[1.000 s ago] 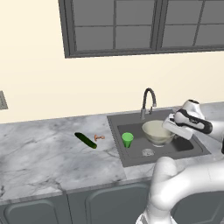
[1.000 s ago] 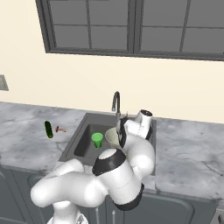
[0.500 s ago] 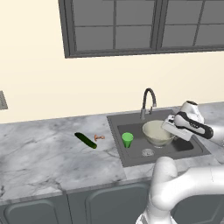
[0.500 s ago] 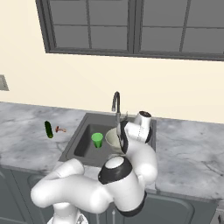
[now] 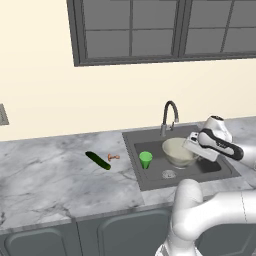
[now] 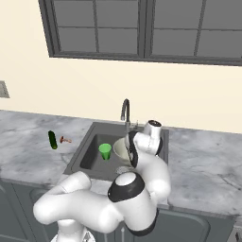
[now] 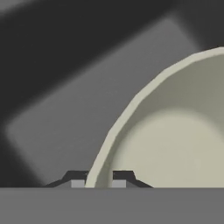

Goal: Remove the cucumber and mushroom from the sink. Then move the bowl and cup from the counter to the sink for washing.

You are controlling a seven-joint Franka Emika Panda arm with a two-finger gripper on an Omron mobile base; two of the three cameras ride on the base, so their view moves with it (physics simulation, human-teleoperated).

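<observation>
End effector (image 7: 97, 183) nearly closed, one dark fingertip (image 7: 77, 180) on each side of the rim of the wide round pale beige bowl (image 7: 175, 144); the rim sits between them, tips apparently touching or almost touching it, so it pinches the bowl rim. Bowl sits in the right part of the rectangular dark grey sink (image 5: 215, 170), just in front of the curved metal faucet (image 5: 170, 116). Small bright green tapered cup (image 5: 145, 160) stands upright in the left part of the sink, apart from the bowl. Slim dark green cucumber (image 5: 98, 160) lies on the grey-white marbled counter (image 5: 45, 175) left of the sink, tiny orange-brown mushroom (image 5: 113, 157) just right of it. Hand view gives the fingertips and rim close up. Both base views show cup, cucumber and mushroom; the right one has the arm covering most of the bowl (image 6: 120, 150).
</observation>
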